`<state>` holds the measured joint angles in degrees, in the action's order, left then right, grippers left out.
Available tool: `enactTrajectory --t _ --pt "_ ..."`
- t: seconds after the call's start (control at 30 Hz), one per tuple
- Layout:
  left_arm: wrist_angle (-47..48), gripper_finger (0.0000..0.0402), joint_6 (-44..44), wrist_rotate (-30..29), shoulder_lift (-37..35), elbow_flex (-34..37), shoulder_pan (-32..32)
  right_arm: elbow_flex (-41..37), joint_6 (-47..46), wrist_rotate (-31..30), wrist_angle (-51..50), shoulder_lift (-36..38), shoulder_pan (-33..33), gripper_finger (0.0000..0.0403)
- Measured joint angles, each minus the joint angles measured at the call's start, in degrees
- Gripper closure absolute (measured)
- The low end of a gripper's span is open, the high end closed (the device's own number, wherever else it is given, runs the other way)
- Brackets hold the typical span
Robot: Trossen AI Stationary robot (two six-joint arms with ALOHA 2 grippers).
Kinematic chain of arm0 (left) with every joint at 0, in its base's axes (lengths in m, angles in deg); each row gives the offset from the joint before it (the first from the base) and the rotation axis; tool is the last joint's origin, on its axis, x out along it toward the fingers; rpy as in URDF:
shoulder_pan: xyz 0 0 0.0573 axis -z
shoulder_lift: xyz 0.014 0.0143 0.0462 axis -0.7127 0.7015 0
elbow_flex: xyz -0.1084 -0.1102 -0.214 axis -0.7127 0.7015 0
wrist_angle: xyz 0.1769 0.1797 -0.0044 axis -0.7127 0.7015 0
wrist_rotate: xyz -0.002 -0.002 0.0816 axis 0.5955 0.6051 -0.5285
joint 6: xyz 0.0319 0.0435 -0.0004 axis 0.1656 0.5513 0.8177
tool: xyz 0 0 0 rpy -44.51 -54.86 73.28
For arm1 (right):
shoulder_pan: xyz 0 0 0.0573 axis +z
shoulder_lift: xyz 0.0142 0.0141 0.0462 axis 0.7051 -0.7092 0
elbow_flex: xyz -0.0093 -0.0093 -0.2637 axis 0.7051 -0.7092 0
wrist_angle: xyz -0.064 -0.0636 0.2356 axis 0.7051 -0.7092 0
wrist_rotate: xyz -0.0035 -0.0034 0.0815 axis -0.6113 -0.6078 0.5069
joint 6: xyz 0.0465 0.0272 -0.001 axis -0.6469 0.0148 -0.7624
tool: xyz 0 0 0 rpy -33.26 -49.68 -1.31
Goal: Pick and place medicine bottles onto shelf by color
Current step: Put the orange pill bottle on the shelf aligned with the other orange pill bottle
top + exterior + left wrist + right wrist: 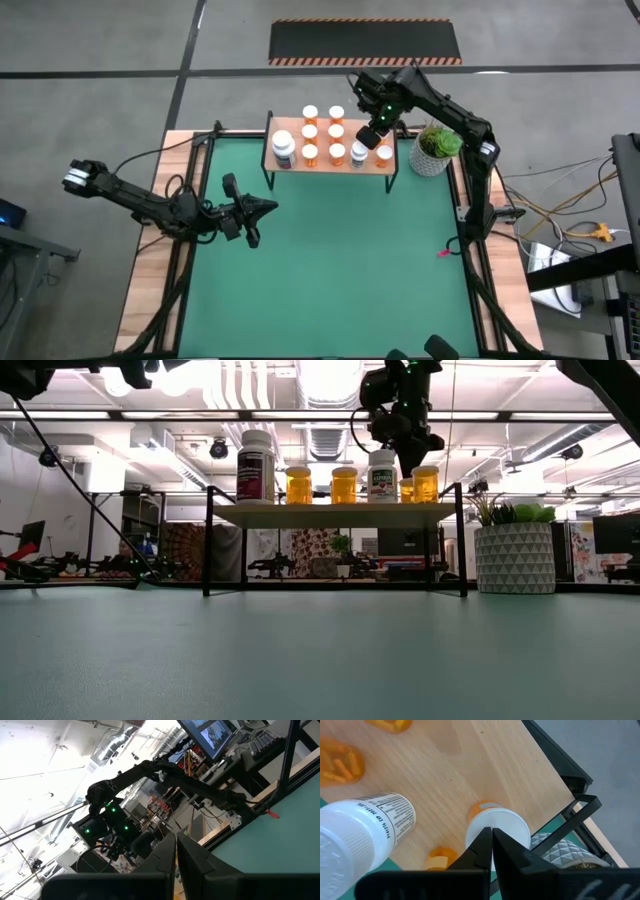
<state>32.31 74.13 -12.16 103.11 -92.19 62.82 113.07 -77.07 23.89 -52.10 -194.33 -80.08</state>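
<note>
Green mat [330, 250] lies bare nearest the viewer, so every bottle seems already up on the shelf [330, 165]. Left gripper [262, 208] waits over the mat's left part, fingers pressed together, holding nothing. Farther back, medicine bottles [323, 131] stand in rows on the shelf. Right gripper [372, 134] hangs fingers together over the shelf's right end, above an orange bottle [496, 822], probably just placed there.

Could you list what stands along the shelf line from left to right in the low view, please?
Large dark-labelled bottle → orange bottle → second orange bottle → white-labelled bottle → right end effector above the last orange bottle → potted plant.
</note>
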Motion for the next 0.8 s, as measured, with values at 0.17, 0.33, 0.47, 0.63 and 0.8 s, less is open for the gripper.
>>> enactTrajectory --t 0.17,0.33,0.47,0.63,0.8 --pt "0.0 0.0402 0.0 0.0 0.0 0.0 0.0 -0.2 -1.0 -0.1 0.0 0.0 0.0 0.0394" --pt "0.0 0.0402 0.0 0.0 0.0 0.0 0.0 -0.3 -0.9 -0.1 -0.1 0.1 0.0 0.0394" --pt "0.0 0.0402 0.0 0.0 0.0 0.0 0.0 -0.3 -0.2 -0.1 -0.2 0.3 0.0 0.0394" --pt "0.0 0.0402 0.0 0.0 0.0 0.0 0.0 -0.4 -1.5 -0.3 -0.4 0.4 0.0 0.0394" --pt "0.0 0.0402 0.0 0.0 0.0 0.0 0.0 -0.4 -1.4 -0.4 -0.3 0.5 0.1 0.0394"
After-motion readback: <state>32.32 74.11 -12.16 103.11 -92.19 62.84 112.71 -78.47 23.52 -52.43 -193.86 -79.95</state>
